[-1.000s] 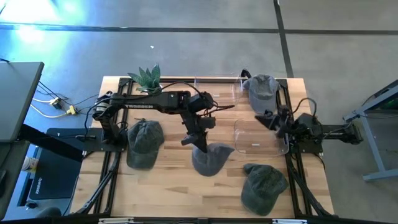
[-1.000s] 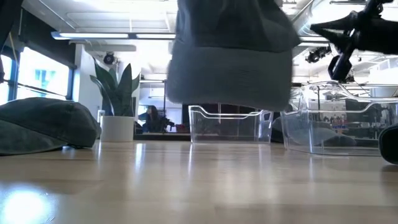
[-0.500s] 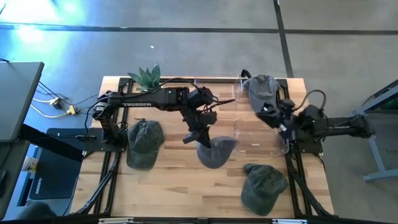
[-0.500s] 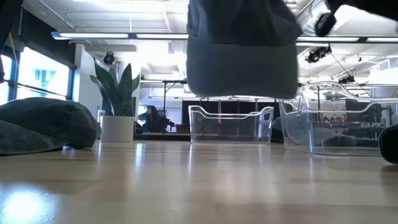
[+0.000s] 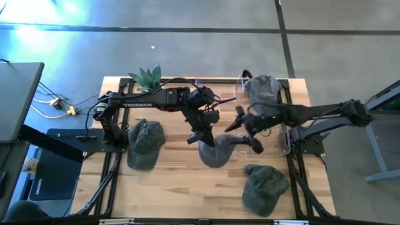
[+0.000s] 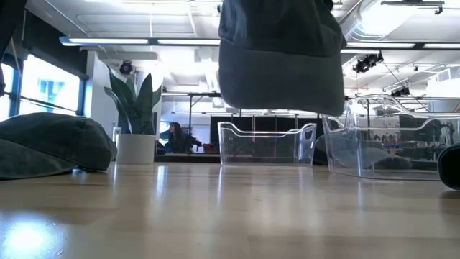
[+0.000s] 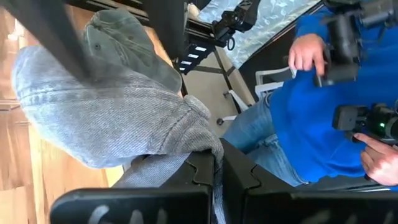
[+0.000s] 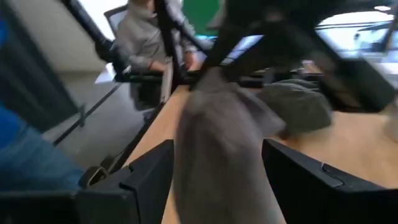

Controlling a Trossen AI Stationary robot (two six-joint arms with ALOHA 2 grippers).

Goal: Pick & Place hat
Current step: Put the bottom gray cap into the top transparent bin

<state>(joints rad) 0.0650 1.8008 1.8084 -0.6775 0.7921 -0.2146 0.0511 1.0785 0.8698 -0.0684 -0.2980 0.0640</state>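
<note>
A grey hat (image 5: 217,152) hangs over the middle of the table, with my left gripper (image 5: 201,137) shut on it. In the low view the grey hat (image 6: 280,57) is clear of the tabletop. My right gripper (image 5: 246,131) reaches in from the right, open, just right of the hat. In the right wrist view the blurred hat (image 8: 217,137) shows between its fingers (image 8: 146,177); whether they touch it, I cannot tell. Green hats lie on the table at the left (image 5: 145,142) and the near right (image 5: 264,186). My left gripper pinches a bunched fold of the hat's grey cloth (image 7: 202,146) between its two shut fingers (image 7: 249,186). The fingers slant down from the table's left. The hat hangs below and ahead of them, slack and lifted clear of the table.
A clear bin (image 5: 257,139) stands right of the hat, another (image 5: 219,92) at the back, where a third green hat (image 5: 262,87) sits. A potted plant (image 5: 147,77) stands at the far left. A person in blue (image 7: 323,106) is beside the table.
My right gripper has swung out from the table's right edge toward the grey hat, rising and rolling, and has opened. The hat has shifted a little toward the right below my left gripper, staying clear of the table.
</note>
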